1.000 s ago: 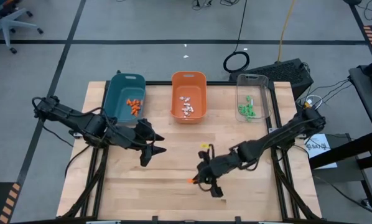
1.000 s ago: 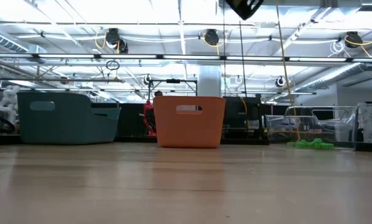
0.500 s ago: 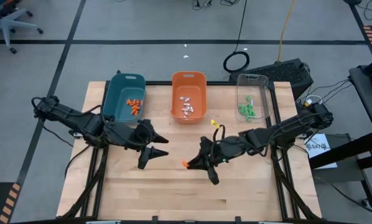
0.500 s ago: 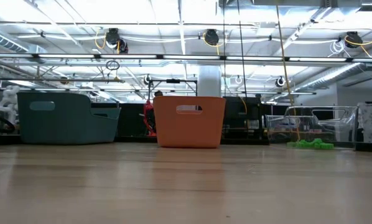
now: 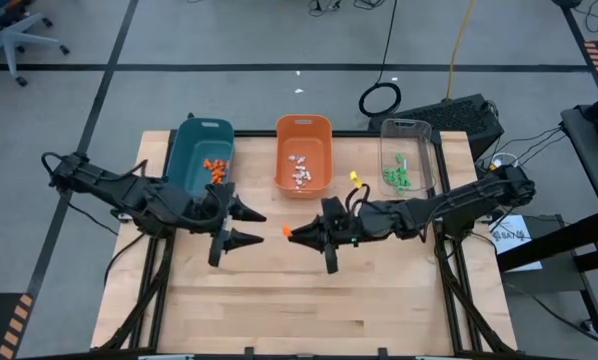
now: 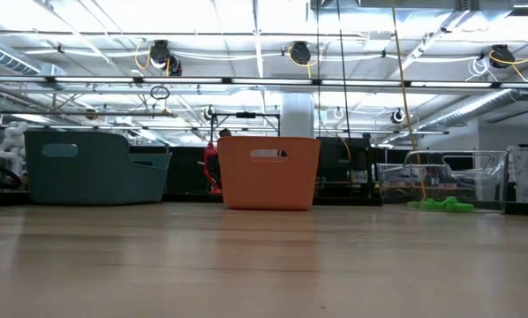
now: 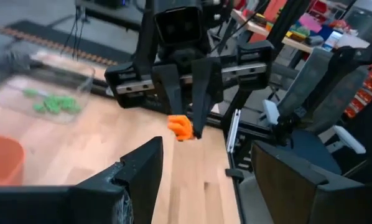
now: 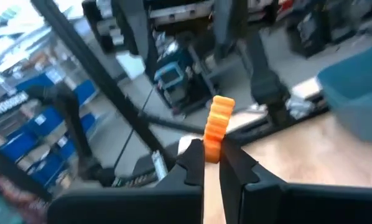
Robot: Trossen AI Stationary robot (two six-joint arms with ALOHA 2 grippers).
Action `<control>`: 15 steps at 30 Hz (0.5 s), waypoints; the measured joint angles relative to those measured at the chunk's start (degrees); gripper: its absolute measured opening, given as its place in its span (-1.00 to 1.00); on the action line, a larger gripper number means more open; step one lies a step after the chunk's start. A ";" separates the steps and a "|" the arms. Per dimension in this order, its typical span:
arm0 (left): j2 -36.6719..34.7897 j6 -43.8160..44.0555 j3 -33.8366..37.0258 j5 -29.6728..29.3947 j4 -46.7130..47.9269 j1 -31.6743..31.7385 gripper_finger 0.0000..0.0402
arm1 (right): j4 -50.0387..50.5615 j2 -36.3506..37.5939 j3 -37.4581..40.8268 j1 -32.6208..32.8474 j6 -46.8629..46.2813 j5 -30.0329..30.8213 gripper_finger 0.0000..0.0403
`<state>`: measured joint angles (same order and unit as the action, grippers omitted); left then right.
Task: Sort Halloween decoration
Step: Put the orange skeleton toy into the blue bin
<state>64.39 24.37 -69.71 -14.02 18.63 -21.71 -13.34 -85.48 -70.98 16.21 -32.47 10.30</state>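
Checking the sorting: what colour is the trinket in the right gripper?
Orange; the trinket shows best in the right wrist view.

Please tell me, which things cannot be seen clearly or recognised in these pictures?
- Orange trinket in the right gripper: blurred in the left wrist view, tiny in the high view; its shape is clear only in the right wrist view.
- White trinkets in the orange bin: too small in the high view; hidden by the bin wall in the low view.
- Both grippers: outside the low view.
- Left gripper: the bases of its fingers are cut off by the left wrist view's edge.
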 joint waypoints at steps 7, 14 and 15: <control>-2.56 -4.28 0.00 -5.28 0.15 0.01 0.21 | -5.65 -0.02 -0.73 -1.70 7.89 1.69 -1.00; -2.72 -3.92 0.00 -6.22 -2.46 1.13 0.21 | -2.07 -0.02 -5.39 -4.03 20.64 1.64 -1.00; -2.72 -3.94 0.00 -6.29 -3.18 1.11 0.21 | -1.67 -0.02 -5.97 -4.42 22.20 1.59 -1.00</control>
<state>61.67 20.43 -69.71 -20.31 15.46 -20.60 -15.01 -85.49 -76.95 11.80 -10.28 11.89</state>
